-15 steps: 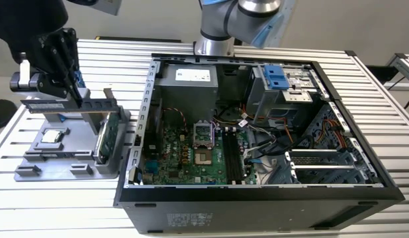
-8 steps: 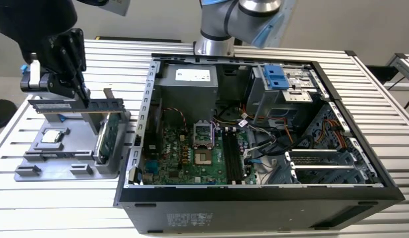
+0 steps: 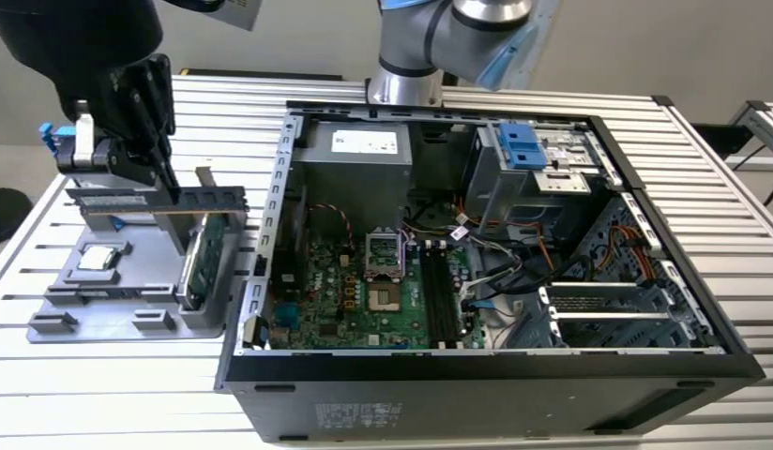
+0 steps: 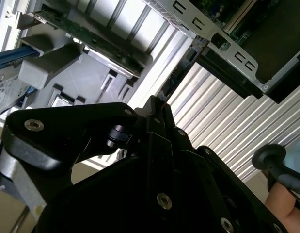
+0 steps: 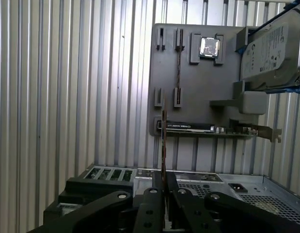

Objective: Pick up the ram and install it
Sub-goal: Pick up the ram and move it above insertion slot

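Observation:
My gripper (image 3: 170,187) hangs over the grey parts tray (image 3: 112,314) at the exterior view's left. It is shut on the ram (image 3: 211,198), a thin dark stick held level a little above the tray. In the first wrist view the ram (image 5: 164,141) shows edge-on as a narrow line rising from between the fingers of my gripper (image 5: 164,187). It crosses the tray's near edge (image 5: 203,92) above the green card (image 5: 188,127). The open computer case (image 3: 487,370) lies to the exterior view's right, with the motherboard's long memory slots (image 3: 439,295) near its middle.
On the tray sit a square processor (image 5: 209,47), a silver hard drive (image 5: 268,48) propped at the far end, and the upright green card (image 3: 205,262). Another thin stick (image 5: 179,65) stands in a tray slot. A person's hand (image 4: 283,201) is near the table's edge.

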`<state>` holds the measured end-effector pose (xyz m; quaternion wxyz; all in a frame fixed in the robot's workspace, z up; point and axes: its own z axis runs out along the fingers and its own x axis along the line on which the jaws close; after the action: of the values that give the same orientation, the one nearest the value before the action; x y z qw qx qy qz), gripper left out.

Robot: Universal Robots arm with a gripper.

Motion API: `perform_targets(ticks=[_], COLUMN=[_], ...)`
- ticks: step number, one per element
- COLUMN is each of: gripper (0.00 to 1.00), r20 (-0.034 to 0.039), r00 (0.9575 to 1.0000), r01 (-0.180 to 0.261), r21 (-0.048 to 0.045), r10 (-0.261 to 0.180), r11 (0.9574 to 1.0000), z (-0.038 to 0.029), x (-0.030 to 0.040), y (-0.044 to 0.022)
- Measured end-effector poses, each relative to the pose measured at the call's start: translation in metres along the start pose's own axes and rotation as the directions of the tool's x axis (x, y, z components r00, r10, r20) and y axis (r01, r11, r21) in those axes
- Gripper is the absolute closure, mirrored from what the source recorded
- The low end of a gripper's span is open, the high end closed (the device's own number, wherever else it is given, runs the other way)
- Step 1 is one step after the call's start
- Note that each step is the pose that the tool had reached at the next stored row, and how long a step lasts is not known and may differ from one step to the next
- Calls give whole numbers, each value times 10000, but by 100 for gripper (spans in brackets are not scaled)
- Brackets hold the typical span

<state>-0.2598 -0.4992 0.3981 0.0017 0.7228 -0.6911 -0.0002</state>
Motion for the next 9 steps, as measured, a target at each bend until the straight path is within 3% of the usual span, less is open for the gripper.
perform_targets(ticks=[9], gripper=[100], r20=[0], r00=[10000], r01=[0], r21=[0], r10=[0], r11=[10000], z=[0], x=[4], y=[-92])
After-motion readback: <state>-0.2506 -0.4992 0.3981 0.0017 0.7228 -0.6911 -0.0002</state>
